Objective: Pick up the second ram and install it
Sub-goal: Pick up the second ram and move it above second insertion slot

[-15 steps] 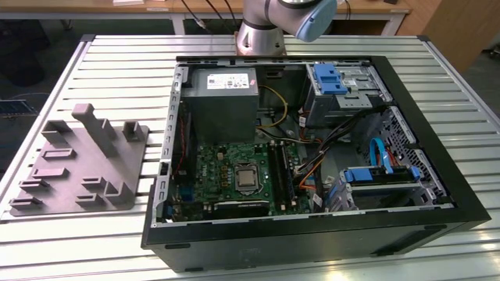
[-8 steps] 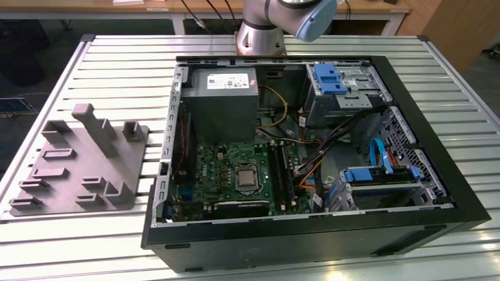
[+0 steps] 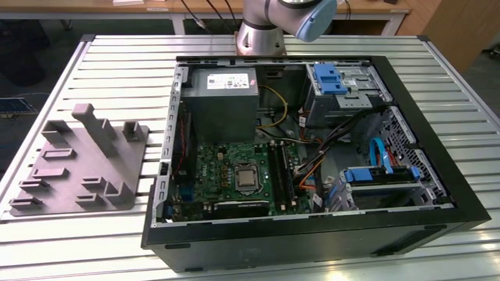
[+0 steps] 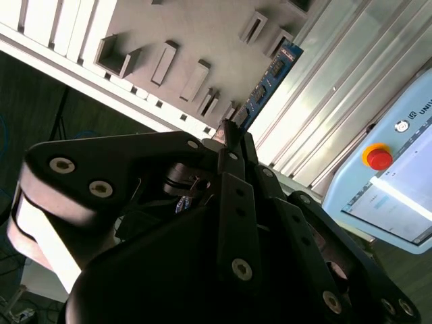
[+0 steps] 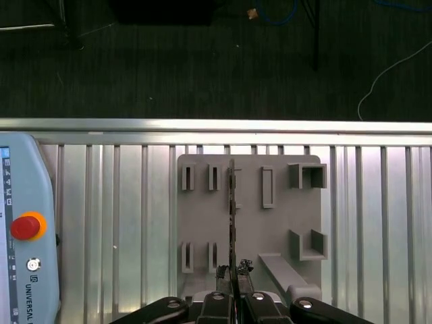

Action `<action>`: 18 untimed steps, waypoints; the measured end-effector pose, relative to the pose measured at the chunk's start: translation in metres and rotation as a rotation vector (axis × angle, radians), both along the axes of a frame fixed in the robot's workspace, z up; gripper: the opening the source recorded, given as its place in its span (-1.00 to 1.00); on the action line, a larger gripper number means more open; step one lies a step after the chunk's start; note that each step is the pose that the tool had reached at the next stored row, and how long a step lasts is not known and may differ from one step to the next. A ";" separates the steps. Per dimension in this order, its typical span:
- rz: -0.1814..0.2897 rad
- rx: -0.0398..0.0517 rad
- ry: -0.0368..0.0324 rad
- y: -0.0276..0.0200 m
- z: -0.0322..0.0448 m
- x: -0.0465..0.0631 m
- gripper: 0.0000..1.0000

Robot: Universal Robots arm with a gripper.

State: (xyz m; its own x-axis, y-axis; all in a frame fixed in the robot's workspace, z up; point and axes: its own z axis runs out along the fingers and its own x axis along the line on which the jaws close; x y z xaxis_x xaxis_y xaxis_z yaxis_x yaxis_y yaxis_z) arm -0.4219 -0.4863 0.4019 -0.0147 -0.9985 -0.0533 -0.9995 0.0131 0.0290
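In both wrist views my gripper (image 5: pixel 233 273) (image 4: pixel 229 138) is shut on the second ram (image 5: pixel 232 216) (image 4: pixel 270 77), a long thin board. The first wrist view shows it edge-on; the second shows its blue-green face with dark chips. The stick juts out from the fingertips and hangs above the grey slotted plate (image 5: pixel 246 223) (image 4: pixel 202 27), clear of its slots. In the exterior view the same plate (image 3: pixel 78 170) lies on the slatted table at the exterior view's left, beside the open computer case (image 3: pixel 312 234). Inside the case lies the green motherboard (image 3: pixel 234 175), with long dark memory slots (image 3: pixel 280 170) to its right.
A grey power supply box (image 3: pixel 225 99) and blue-latched drive bays (image 3: pixel 340 79) fill the far end of the case, with loose cables (image 3: pixel 328 146) between them. A pendant with a red button (image 5: pixel 27 236) (image 4: pixel 391 175) rests on the slats near the plate. The arm's base (image 3: pixel 266 29) stands behind the case.
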 end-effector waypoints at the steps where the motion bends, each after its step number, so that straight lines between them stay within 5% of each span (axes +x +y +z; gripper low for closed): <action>1: 0.000 0.0000 0.0000 0.0000 0.0000 0.001 -0.73; 18: 0.000 0.0000 -0.0001 0.0003 -0.0001 0.038 -0.73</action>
State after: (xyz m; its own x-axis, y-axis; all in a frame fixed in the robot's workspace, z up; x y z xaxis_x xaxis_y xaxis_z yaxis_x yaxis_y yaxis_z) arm -0.3834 -0.4860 0.4018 -0.0147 -0.9985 -0.0533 -0.9995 0.0132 0.0289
